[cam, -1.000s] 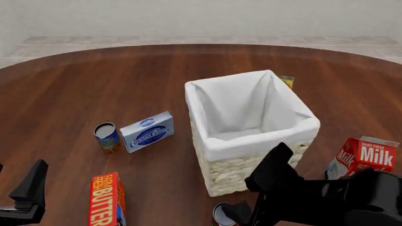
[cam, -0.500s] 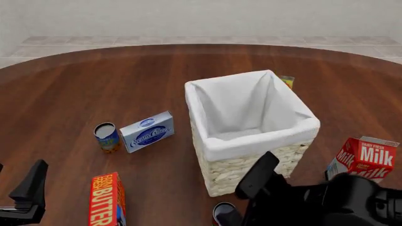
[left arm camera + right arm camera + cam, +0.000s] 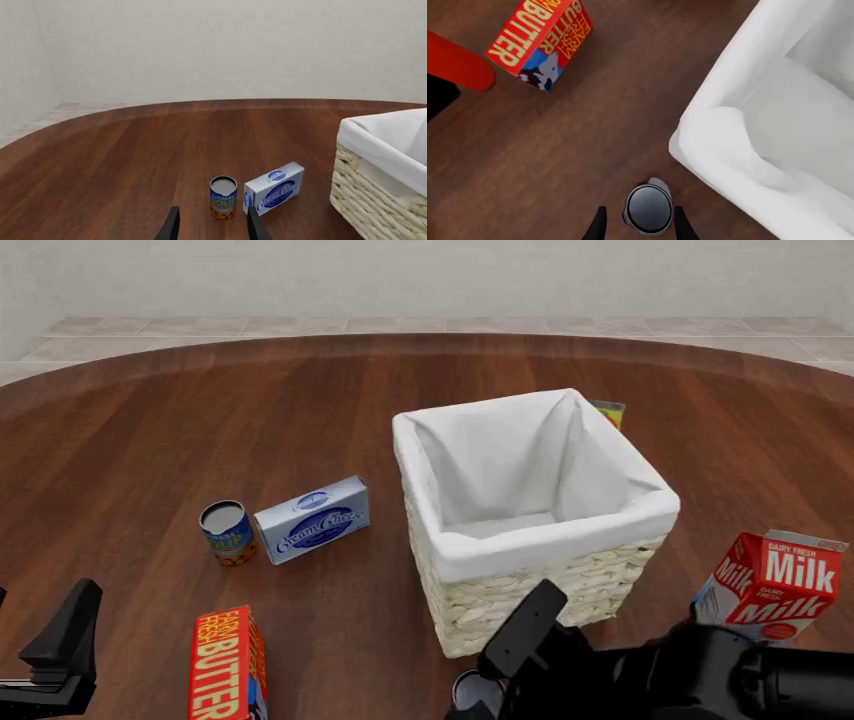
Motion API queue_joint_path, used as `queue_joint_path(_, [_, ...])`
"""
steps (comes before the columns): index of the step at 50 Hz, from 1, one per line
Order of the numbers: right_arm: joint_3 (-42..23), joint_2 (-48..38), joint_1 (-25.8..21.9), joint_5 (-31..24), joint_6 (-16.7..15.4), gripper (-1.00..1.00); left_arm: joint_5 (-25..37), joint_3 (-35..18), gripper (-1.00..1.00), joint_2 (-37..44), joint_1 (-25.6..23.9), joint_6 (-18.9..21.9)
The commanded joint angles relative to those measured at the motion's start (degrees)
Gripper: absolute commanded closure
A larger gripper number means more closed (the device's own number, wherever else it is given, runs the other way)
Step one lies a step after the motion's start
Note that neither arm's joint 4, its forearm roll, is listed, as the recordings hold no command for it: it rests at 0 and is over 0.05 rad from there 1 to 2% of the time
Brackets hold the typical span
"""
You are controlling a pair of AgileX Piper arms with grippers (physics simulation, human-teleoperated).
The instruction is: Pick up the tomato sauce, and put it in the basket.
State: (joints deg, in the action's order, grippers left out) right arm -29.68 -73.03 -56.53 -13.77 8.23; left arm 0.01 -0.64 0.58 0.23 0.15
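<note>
The tomato sauce (image 3: 648, 209) shows its silver-grey top standing on the table just outside the basket's near corner. My right gripper (image 3: 639, 227) is open, one finger on each side of the can, with a gap still showing on one side. In the front view the can (image 3: 471, 690) is mostly hidden under my right arm (image 3: 641, 675) at the near edge. The basket (image 3: 561, 540), cream wicker with white lining, stands at mid-table and holds nothing. My left gripper (image 3: 212, 226) is open and holds nothing, low at the near left (image 3: 56, 655).
A blue-and-orange can (image 3: 227, 531) and a cream cheese box (image 3: 312, 519) stand left of the basket. A butter box (image 3: 227, 665) lies at the near left, and a milk carton (image 3: 774, 580) stands at the right. A small yellow item (image 3: 609, 412) peeks from behind the basket.
My right arm has shifted left and dropped lower over the tomato sauce, covering more of it. The left arm has stayed still.
</note>
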Motion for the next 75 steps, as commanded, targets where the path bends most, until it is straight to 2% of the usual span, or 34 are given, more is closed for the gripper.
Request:
queue_joint_path(1, [1.20,-0.20,0.51,1.05,0.28,-1.00,-0.06,0.20,-1.00,-0.16,0.04,0.06])
queue_joint_path(30, [2.90,-0.20,2.03,1.92,0.09,-1.00,-0.06,0.20,-1.00,-0.15,0.04,0.05])
queue_joint_path(75, [4.18,-7.06,0.30,8.11,3.18,-1.00,-0.05,0.20,-1.00,-0.14,0.04,0.05])
